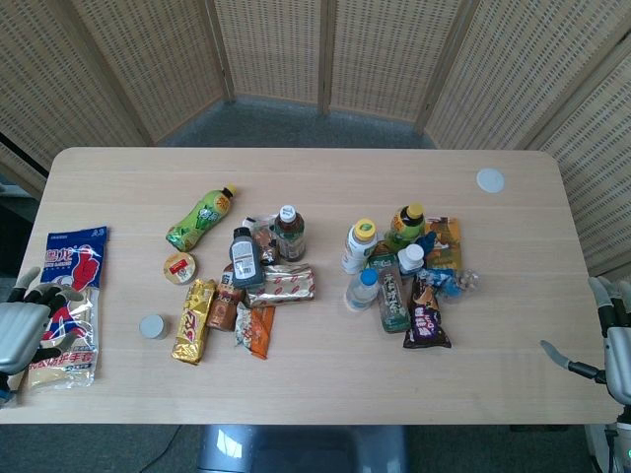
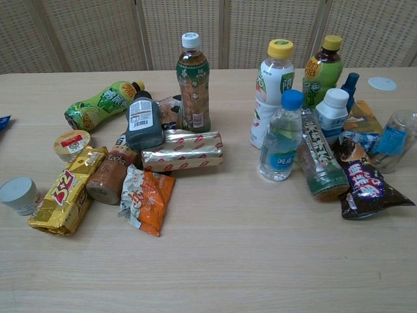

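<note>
A long blue snack bag [image 1: 71, 296] with a cartoon figure lies flat at the table's left edge; only its corner [image 2: 2, 122] shows in the chest view. My left hand [image 1: 25, 330] is over the bag's near left side. Its fingers [image 1: 44, 296] are half curled above the wrapper, not touching it. My right hand [image 1: 613, 340] hangs just off the table's right edge, fingers apart and thumb sticking out, holding nothing. The nearest thing to it is a dark snack pack [image 1: 427, 320]. Neither hand shows in the chest view.
Left cluster: a lying green bottle [image 1: 200, 218], a dark bottle [image 1: 245, 258], a standing tea bottle [image 2: 193, 83], a gold bar [image 1: 193, 319], an orange pack [image 2: 147, 199], a small cup [image 1: 179, 267]. Right cluster: several bottles [image 2: 281, 135] and packs. A grey cap [image 1: 152, 326] and a white lid [image 1: 490, 179] lie apart.
</note>
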`<state>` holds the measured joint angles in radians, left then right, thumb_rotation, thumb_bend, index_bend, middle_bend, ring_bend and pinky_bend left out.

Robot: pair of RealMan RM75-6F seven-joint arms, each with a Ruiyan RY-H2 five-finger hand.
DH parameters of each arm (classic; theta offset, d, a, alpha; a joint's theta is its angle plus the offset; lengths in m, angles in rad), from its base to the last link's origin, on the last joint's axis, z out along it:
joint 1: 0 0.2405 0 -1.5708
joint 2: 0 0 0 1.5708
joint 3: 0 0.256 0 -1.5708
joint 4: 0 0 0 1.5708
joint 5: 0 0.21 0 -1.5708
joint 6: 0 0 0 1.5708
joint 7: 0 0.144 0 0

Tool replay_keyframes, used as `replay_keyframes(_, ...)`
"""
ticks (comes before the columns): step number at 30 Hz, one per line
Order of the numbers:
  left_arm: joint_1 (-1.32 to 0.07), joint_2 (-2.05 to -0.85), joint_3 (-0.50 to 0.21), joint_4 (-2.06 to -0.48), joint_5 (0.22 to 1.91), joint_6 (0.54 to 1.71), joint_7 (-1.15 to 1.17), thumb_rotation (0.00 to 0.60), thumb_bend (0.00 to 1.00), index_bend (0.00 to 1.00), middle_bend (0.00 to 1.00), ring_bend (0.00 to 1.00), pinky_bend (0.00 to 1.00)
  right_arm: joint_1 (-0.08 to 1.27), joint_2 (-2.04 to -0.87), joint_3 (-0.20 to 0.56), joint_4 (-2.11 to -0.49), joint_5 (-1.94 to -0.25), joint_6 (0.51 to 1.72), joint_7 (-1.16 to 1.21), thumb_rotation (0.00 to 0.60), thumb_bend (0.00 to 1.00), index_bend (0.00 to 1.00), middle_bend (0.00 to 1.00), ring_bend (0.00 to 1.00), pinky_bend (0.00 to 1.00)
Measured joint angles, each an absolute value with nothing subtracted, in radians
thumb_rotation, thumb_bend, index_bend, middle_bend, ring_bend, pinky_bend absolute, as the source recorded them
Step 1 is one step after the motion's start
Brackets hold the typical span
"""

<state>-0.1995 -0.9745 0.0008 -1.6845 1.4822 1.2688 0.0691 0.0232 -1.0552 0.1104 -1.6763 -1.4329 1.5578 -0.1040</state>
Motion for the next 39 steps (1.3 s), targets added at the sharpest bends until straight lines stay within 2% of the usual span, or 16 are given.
replay_keyframes(11,-0.238,-1.039,0.0,-1.619,1.455,1.2,0.105,0.6,0.32,0.22,0.25,0.19,0.0,0.027,-1.048,0.117,-1.689,-1.429,1.554,-0.121,0.262,0.15,0.0,0.0,0.0,0.0)
replay_keyframes(18,-0.27,-1.057,0.002,-1.613,1.439,1.138,0.117,0.6,0.24,0.22,0.25,0.19,0.0,0.026,-1.047,0.119,-1.691,-1.427,1.557,-0.123,0.263,0.15,0.0,0.0,0.0,0.0)
replay_keyframes(28,-0.33,-1.08,0.0,-1.637,1.373,1.025,0.175,0.6,0.24,0.24,0.26,0.19,0.0,0.016,-1.047,0.118,-1.684,-1.425,1.568,-0.113,0.261,0.15,0.0,0.0,0.0,0.0)
replay_keyframes(39,-0.399,-1.184,0.0,-1.599,1.294,0.925,0.256,0.6,0.24,0.25,0.27,0.19,0.0,0.005,-1.044,0.119,-1.679,-1.423,1.581,-0.105,0.263,0.15,0.0,0.0,0.0,0.0)
